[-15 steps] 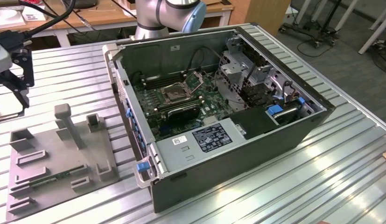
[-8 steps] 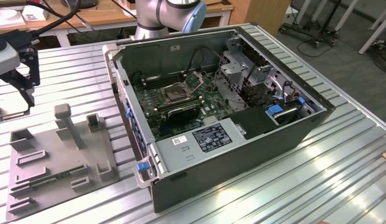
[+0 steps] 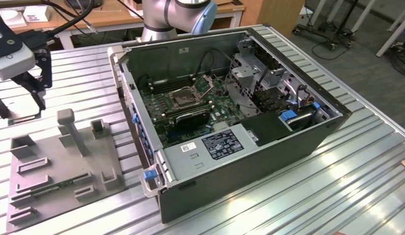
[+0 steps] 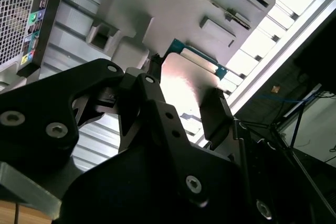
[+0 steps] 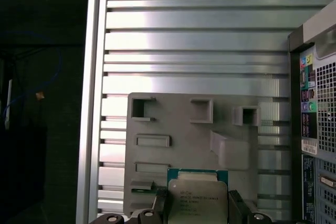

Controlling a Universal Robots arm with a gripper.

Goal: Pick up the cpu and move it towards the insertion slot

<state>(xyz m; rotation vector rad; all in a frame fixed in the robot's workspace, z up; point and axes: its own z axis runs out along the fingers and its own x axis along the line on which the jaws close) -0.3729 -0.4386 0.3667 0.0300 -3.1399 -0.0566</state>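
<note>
Where the exterior view's upper left shows the black two-fingered gripper (image 3: 20, 95) near the grey plastic tray (image 3: 59, 166), I find the square, metal-framed insertion slot (image 3: 184, 96) well apart, mid-frame. Second wrist view: fingers (image 4: 215, 111) clamp the flat silvery square cpu (image 4: 181, 85). First wrist view: same grip, tray behind.

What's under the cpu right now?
The grey tray lies beneath the cpu, which the gripper holds. The tray's pockets show beyond it; the patch directly below is covered by the chip.
</note>
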